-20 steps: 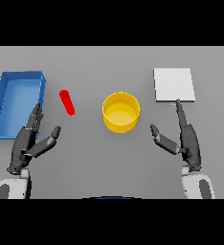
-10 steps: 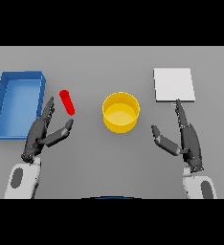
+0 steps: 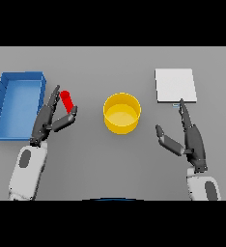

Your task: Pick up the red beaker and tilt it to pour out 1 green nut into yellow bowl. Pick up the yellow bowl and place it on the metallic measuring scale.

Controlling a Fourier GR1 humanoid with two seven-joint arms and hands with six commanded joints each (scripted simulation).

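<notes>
Red beaker (image 3: 66, 101) on table at 9 o'clock of bowl (image 3: 121, 113), not lifted | left hand (image 3: 51, 119) spread around it, fingers straight, no grip | right hand (image 3: 190, 136) open, idle at 6 o'clock of scale (image 3: 176, 85) | pour and bowl transfer both pending

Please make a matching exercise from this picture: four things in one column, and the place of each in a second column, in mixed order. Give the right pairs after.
Things:
1. red beaker
2. yellow bowl
3. blue tray
4. scale

Places:
A. far left of the table
B. at the fingers of the left hand
C. far right, just beyond the right hand
D. middle of the table

Pairs: 1-B, 2-D, 3-A, 4-C
</notes>
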